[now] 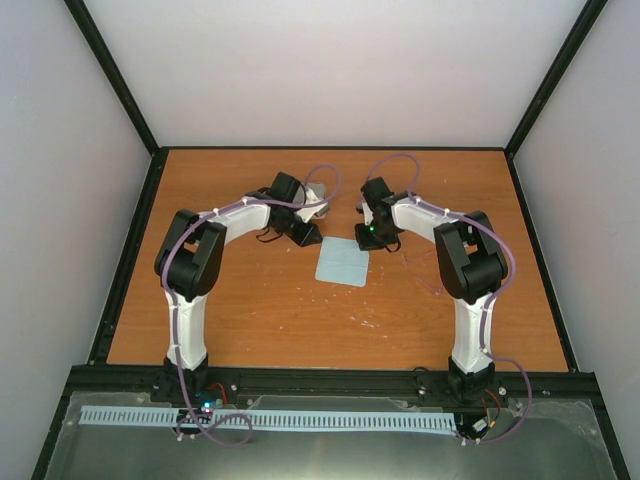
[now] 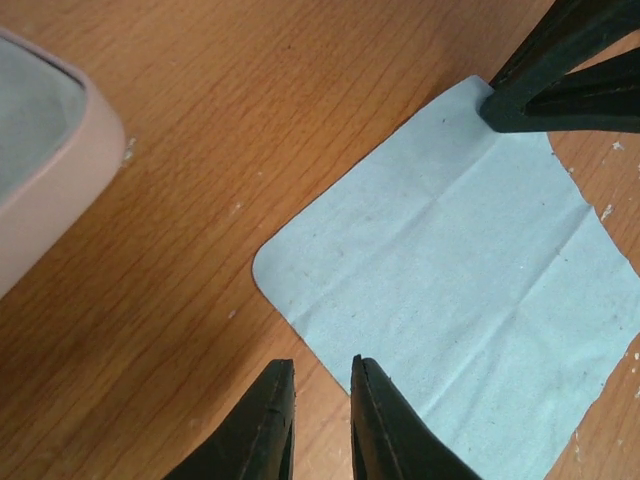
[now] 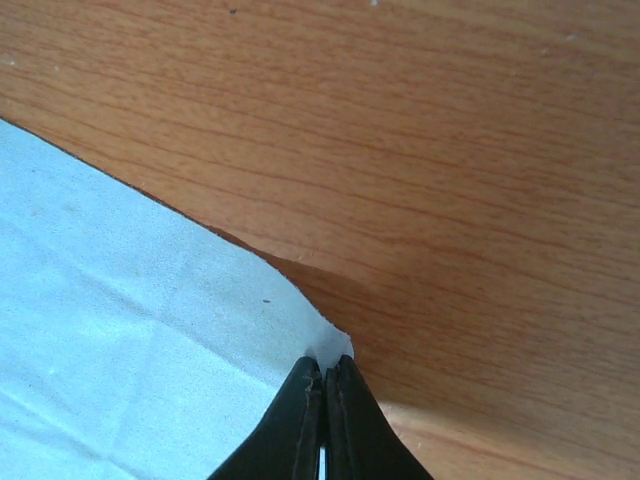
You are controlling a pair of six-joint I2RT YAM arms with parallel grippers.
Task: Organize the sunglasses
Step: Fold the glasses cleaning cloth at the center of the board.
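Observation:
The light blue cloth lies flat on the wooden table, also seen in the left wrist view. My right gripper is shut on the cloth's far right corner and lifts that corner slightly; it also shows in the top view. My left gripper is slightly open and empty, hovering at the cloth's far left corner. The pink case lies just behind my left gripper. A faint thin reddish shape on the wood right of the cloth looks like the sunglasses.
The pink case is partly hidden under my left arm in the top view. My right gripper's black fingers reach into the left wrist view at top right. Black frame rails edge the table.

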